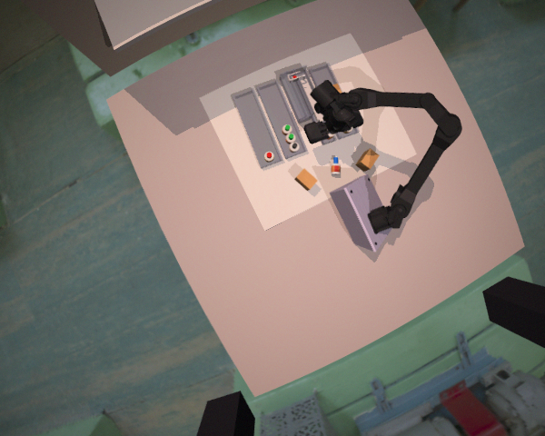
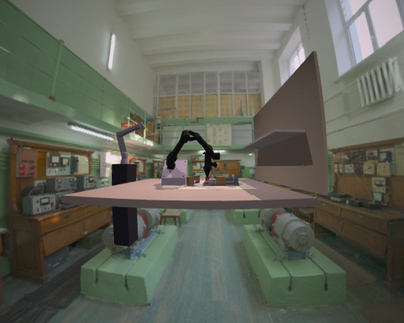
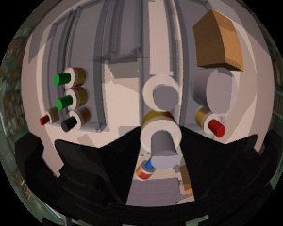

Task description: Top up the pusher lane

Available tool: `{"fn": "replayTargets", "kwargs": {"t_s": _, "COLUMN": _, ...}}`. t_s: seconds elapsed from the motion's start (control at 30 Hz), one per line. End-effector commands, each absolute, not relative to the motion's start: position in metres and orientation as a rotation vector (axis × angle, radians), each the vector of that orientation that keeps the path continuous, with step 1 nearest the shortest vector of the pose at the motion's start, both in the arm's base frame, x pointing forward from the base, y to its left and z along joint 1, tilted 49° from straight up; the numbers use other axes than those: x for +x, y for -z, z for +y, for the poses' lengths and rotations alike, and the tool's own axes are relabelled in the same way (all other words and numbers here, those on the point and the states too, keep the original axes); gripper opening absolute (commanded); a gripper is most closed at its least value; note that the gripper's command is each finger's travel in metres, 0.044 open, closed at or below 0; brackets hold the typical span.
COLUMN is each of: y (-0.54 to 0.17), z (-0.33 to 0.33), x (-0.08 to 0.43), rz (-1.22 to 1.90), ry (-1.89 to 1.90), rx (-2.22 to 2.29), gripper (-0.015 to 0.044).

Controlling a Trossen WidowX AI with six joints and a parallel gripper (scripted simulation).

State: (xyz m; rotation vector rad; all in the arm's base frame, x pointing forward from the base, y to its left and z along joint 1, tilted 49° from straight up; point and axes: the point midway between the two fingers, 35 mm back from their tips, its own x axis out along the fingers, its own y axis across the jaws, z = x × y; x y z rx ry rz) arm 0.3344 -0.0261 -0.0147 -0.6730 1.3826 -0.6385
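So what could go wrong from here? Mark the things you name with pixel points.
The held jar [image 3: 160, 137] sits close to the grey-capped jar [image 3: 153, 94] in the lane, so a careless push might tip that one.

The jaws might also knock the red-capped jar [image 3: 207, 120] nearby.

Letting go too early could let the row spring forward.

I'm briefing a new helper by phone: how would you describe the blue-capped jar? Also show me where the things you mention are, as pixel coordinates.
On the table [image 1: 207, 300] [image 2: 181, 194], find the lilac box [image 1: 350, 211] [image 2: 174, 181]. Beside it, between two orange-brown blocks, lies a small red-and-white jar [image 1: 335, 170] [image 3: 143, 171]. Its blue cap distinguishes it from the green-, red- and black-capped jars.
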Motion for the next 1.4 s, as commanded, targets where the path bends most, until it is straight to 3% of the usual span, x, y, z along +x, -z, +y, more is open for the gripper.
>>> {"fn": "replayTargets", "kwargs": {"t_s": 0.0, "y": 0.0113, "z": -0.0250, "x": 0.3424, "rz": 1.357, "ry": 0.643, "rx": -0.668, "gripper": 0.0000}}
{"fn": "replayTargets", "kwargs": {"t_s": 1.37, "y": 0.0179, "z": -0.0325, "x": 0.3450, "rz": 1.357, "ry": 0.643, "rx": -0.668, "gripper": 0.0000}}
